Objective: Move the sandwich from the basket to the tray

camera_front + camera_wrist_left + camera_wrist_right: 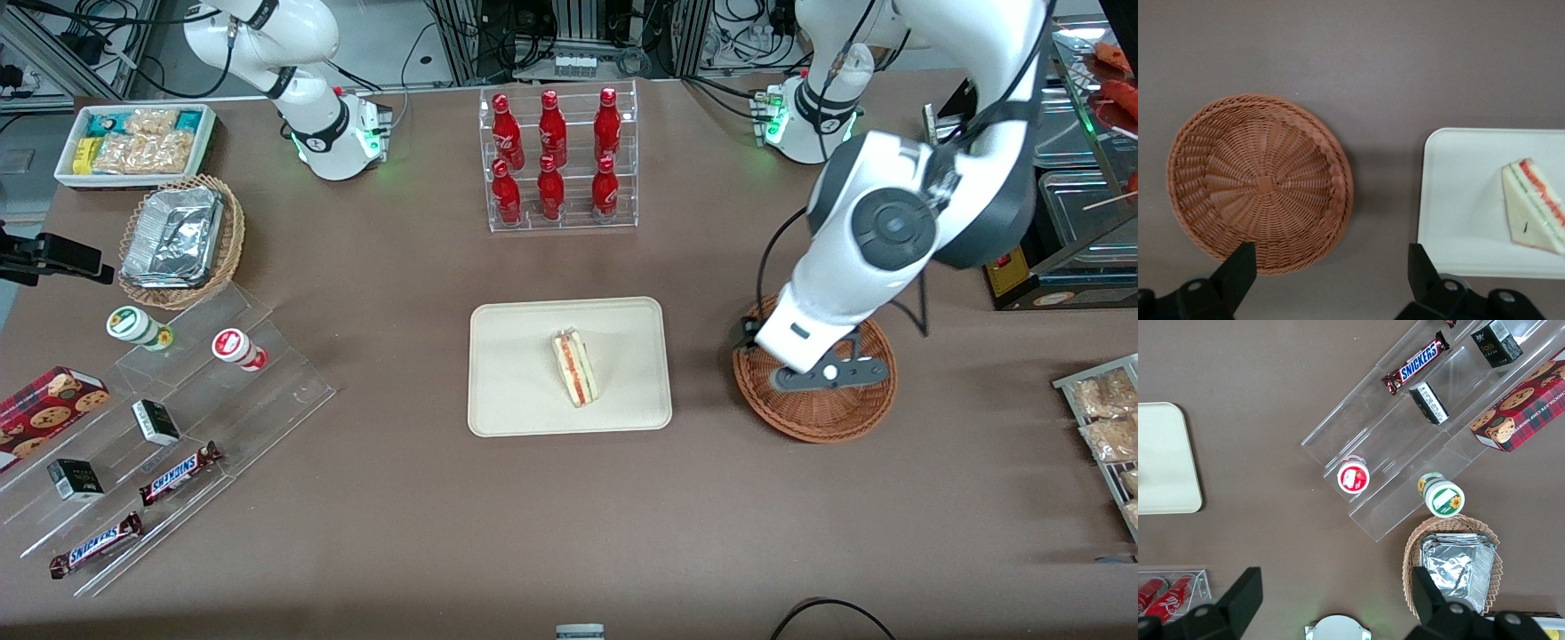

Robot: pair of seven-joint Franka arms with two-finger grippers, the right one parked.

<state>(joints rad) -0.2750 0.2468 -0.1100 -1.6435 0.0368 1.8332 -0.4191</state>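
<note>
The sandwich (576, 367) already sits on the tray (516, 409), long edge running toward the front camera. The gripper (1331, 267) hangs wide open and empty above the bare basket (813, 418) beside the tray, so I'd say it's done

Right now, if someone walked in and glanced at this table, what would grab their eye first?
Probably the triangular sandwich wedge with red, green and yellow filling, lying alone on the cream-beige rectangular tray mid-table. Next, the working arm's open black claw hovering above the empty round reddish-brown wicker basket, beside the tray toward that arm's end. The clear rack of red bottles stands farther from the front camera than the tray.
</note>
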